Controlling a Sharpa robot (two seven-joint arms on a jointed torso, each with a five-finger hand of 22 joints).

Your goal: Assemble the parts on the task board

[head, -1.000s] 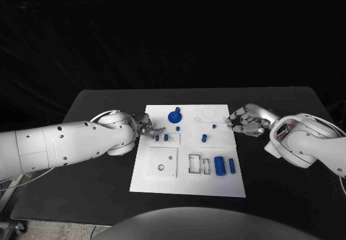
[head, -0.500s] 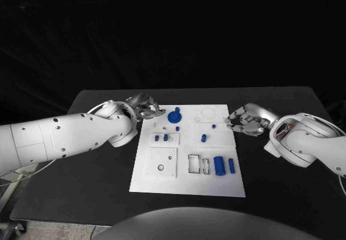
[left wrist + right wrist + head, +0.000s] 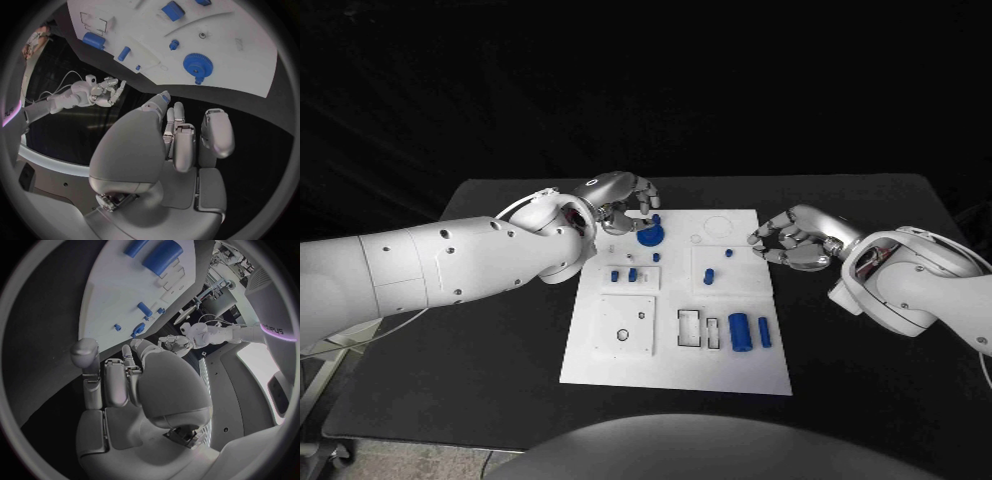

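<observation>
The task board (image 3: 678,360) is lying flat in the middle of the black counter (image 3: 488,390), its long side running away from the robot. Near its far edge a blue gear (image 3: 649,236) is sitting on the board, a small blue knob just beyond it. Closer in, small blue pegs (image 3: 630,274) are standing on the left half, another peg (image 3: 708,277) is standing on the right half, and two blue cylinders (image 3: 738,331) are lying side by side near the right edge, beside some rectangular cut-outs.

The left hand (image 3: 620,194) is hovering at the board's far left corner, just beside the gear. In the left wrist view its fingers (image 3: 215,131) are curling inward, close together, with nothing visible between them, while the gear (image 3: 198,64) is sitting on the board beyond the fingertips, apart from them.

The right hand (image 3: 793,240) is hanging just off the board's right edge, level with the far half. Its fingers (image 3: 115,377) are bending loosely toward the palm with gaps between them, holding nothing that I can see, and the cylinders (image 3: 162,254) are lying well beyond them on the board.
</observation>
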